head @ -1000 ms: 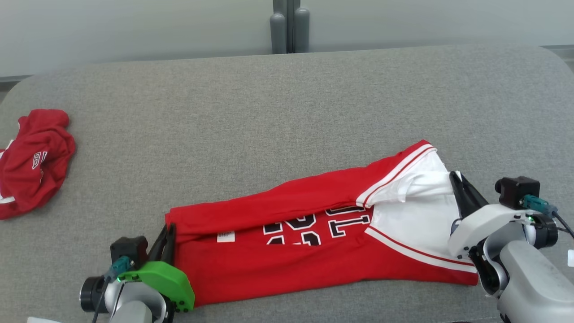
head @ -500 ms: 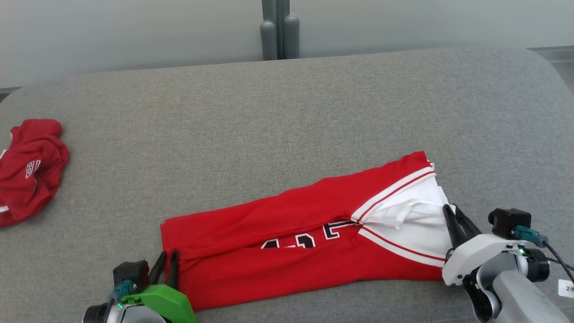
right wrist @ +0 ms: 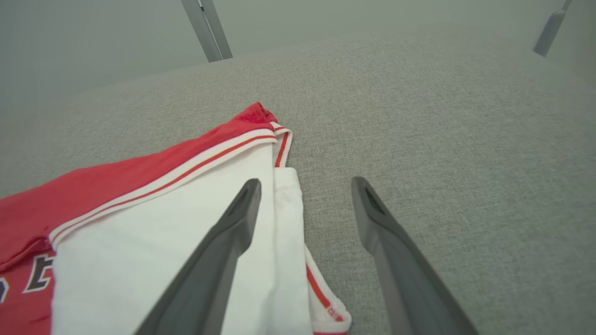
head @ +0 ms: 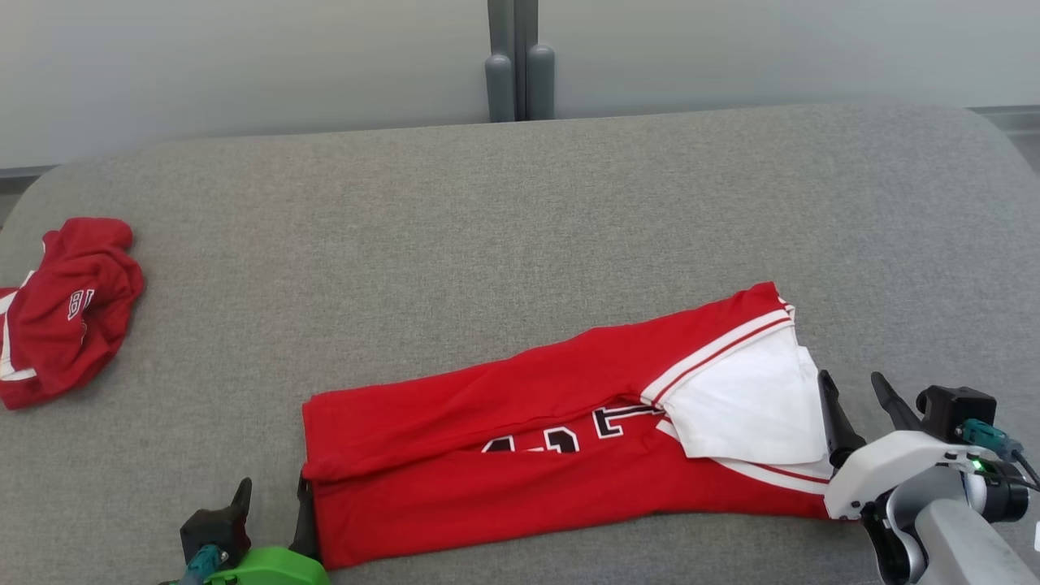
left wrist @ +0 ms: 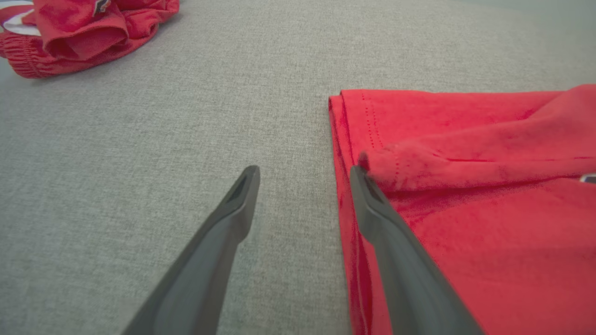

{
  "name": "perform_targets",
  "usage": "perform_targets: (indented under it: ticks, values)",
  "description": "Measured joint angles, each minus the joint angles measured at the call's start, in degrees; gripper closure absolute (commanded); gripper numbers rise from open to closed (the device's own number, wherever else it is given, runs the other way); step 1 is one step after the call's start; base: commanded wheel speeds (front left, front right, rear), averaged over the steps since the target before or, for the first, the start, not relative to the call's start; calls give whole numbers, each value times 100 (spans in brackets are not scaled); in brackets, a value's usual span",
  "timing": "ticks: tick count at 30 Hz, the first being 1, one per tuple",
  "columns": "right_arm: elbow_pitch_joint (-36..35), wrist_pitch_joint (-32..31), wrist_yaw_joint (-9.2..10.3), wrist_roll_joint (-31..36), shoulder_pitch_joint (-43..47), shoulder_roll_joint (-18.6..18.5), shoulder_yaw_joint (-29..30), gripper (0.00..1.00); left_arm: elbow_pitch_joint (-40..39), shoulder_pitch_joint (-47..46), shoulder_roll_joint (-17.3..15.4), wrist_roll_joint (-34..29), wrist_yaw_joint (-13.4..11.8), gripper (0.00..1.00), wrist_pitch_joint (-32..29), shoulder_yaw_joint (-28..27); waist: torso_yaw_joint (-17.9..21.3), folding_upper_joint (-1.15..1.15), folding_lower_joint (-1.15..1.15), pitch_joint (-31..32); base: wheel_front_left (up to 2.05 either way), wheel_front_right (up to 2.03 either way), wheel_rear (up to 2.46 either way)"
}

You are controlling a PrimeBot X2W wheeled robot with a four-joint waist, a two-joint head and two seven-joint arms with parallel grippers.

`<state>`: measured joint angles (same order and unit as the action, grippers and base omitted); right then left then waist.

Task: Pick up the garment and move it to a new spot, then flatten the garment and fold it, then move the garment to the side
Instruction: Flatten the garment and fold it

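Both pairs of jaws stand spread wide and hold nothing. On my left gripper (left wrist: 303,173), one dark finger hangs over bare grey cloth. The other lies right at the hemmed end of the folded red garment (head: 520,455), a long knit band with a white sleeve part and black-and-white lettering. Whether that finger touches the hem I cannot tell. On my right gripper (right wrist: 305,184), one finger sits above the white sleeve part at the garment's other end, beside its red-and-white striped trim. The other finger is over bare surface just past the edge. The garment lies flat near my edge of the grey fabric-covered table (head: 487,227), stretched between my two grippers, its right end angled away from me. Well apart, at the table's far left, a crumpled red garment with white trim (head: 69,309) sits in a heap. Beyond the far edge, two grey rounded posts (head: 540,81) stand against a pale wall (head: 203,65).
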<state>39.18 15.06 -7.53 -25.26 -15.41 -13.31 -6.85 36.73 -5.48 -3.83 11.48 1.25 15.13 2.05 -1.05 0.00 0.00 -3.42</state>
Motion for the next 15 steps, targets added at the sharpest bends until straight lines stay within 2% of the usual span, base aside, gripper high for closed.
perform_targets:
  ticks: [6,15]
  values:
    - [254,-143,-1,76,-358,92,-164,0,-319,-66,71,-104,35,0,0,35,-123,0,0,-179,0,0,0]
    - [1050,-533,0,31,-810,64,-258,0,-481,-179,87,-154,76,0,0,43,-388,0,0,-468,0,0,0]
